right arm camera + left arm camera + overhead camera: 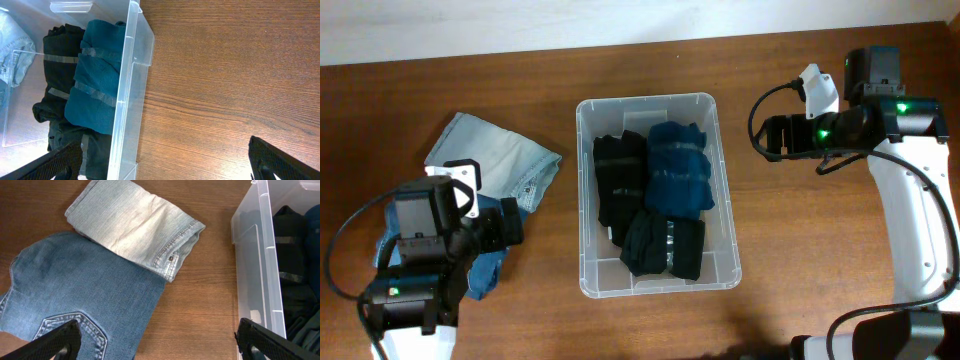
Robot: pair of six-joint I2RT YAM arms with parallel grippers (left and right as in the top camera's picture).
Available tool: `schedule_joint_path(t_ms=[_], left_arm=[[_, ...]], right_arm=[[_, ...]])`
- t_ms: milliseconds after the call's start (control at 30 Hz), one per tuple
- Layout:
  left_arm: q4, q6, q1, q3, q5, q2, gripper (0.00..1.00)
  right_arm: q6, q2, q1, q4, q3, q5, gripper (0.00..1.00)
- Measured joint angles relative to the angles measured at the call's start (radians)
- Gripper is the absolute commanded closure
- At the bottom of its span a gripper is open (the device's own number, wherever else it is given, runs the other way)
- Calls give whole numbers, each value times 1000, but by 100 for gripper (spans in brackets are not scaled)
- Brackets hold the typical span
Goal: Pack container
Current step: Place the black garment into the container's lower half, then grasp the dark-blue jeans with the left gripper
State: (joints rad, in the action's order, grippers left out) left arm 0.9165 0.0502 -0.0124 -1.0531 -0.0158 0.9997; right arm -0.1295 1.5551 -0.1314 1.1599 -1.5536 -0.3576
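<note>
The container (583, 230) sits mid-table, long side running away from the robot, between the two arms. Inside are a black garment (619, 180), a teal garment (678, 168) beside it, and a second black garment (663, 245) at the near end. Bare floor shows only along the edges.

The step looks like fetching the next item. Two pieces are unpacked on the table (800, 260), left of the container: a light denim piece (130, 225) lying over the edge of the blue jeans (85, 295).

The left gripper (157, 342) hangs over the jeans, camera looking down, fingers spread wide and holding nothing. Contact with the cloth is probably not made, but the view is poor. The next move calls for dropping down and pinching a fold of denim.

The right gripper (165, 162) is parked right of the container, pointing toward it, fingers spread and empty.
</note>
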Motion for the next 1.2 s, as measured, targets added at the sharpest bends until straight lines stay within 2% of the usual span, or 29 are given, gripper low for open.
schedule_joint_path(t_ms=[233, 333, 467, 700, 800, 967, 1200], left_arm=[[0, 32, -14, -1, -39, -117, 1], [0, 99, -97, -12, -63, -184, 1], [19, 158, -216, -18, -62, -168, 0], [27, 194, -437, -19, 101, 24, 1], [36, 197, -562, -19, 205, 174, 1], [26, 197, -721, -19, 272, 365, 1], [-5, 197, -774, 6, 335, 593, 1]], right_arm=[[0, 0, 0, 1, 0, 0, 2], [0, 0, 0, 1, 0, 0, 2], [0, 0, 0, 2, 0, 0, 2], [3, 0, 0, 3, 0, 0, 2], [6, 0, 0, 3, 0, 0, 2], [7, 0, 0, 3, 0, 0, 2], [14, 0, 0, 3, 0, 0, 1]])
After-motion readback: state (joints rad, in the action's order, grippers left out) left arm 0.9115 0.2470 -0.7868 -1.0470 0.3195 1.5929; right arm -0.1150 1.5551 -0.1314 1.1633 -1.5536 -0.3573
